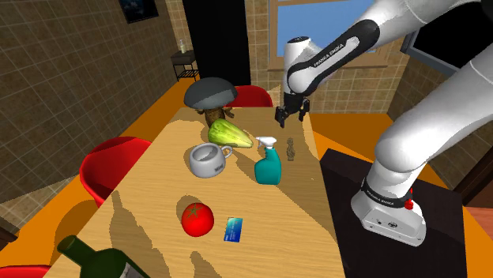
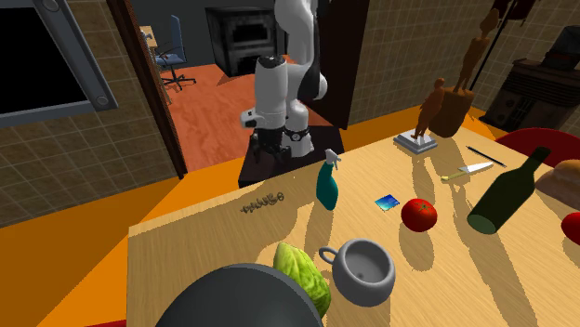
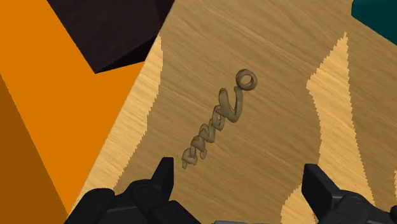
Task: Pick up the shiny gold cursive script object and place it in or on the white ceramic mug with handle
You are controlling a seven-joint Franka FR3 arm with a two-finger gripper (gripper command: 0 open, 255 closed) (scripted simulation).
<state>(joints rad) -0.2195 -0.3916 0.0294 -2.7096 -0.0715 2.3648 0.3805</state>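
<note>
Item under inspection: the cursive script object [image 1: 291,148], dull brownish gold. It lies flat on the wooden table [image 1: 261,237], close to the table's edge on the shoulder view's right. That edge faces the dark stand [image 1: 442,237].

Long axis: it runs along that edge, near to far in the shoulder view and left to right in the second exterior view. In the wrist view the piece lies on a diagonal. Its looped end is far from the fingers, on the side of the teal spray bottle [image 1: 269,162]. Its plain end is near the gap between them.

Gripper [image 1: 291,117]: it hangs over the table with jaws spread wide, touching nothing, and the script lies apart from both fingers.

White mug [image 1: 208,160]: upright, handle to the shoulder view's right, well apart from the script, with the spray bottle standing between them.

Surface: light wood grain crossed by shadows. It also carries a green cabbage [image 1: 229,134], a red tomato [image 1: 197,218], a blue card [image 1: 233,230] and a dark wine bottle [image 1: 95,257].

Room: orange floor, brown tiled walls, red chairs [image 1: 111,162] on the shoulder view's left.
</note>
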